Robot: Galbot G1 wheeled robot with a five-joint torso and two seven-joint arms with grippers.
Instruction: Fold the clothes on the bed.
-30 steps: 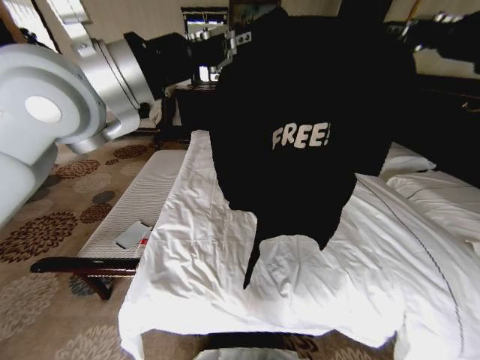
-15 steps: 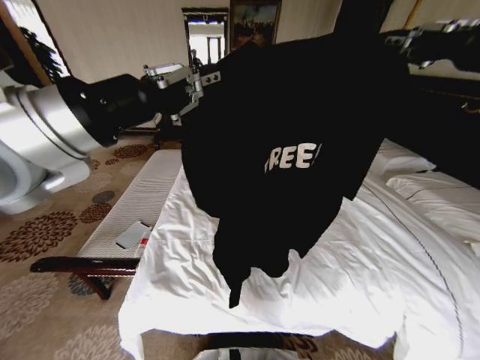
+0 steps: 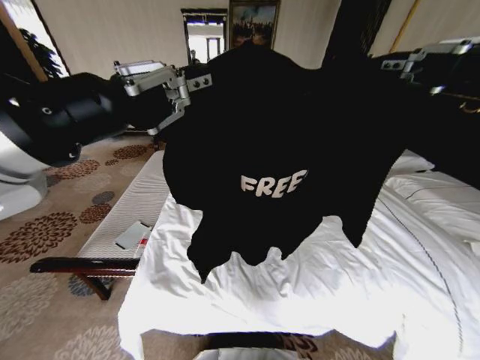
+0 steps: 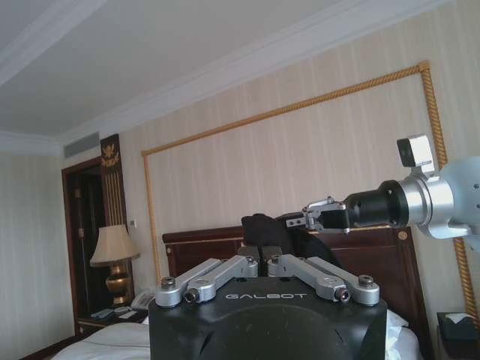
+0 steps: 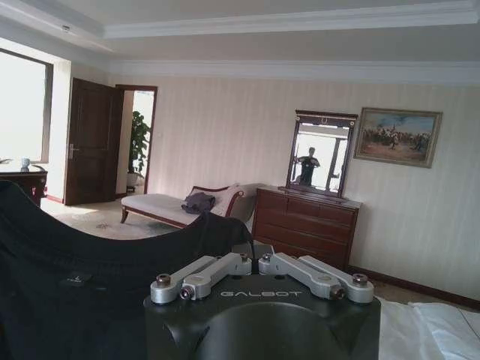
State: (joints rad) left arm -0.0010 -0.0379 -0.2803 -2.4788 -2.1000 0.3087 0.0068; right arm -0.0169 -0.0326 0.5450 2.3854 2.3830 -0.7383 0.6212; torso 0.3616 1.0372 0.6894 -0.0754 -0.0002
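The T-shirt had spread wider than before, hanging above the bed's foot edge, pinched by left gripper and right gripper.

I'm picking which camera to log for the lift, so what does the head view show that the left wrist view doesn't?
Head view alone: the white FREE lettering on the black T-shirt, its hem hanging above the bed's white sheets, the bench with a grey slab, and the patterned carpet.
Left wrist view alone: an unlit lamp.
Both: the left gripper and right gripper, each pinching the raised shirt by a bunch of cloth.
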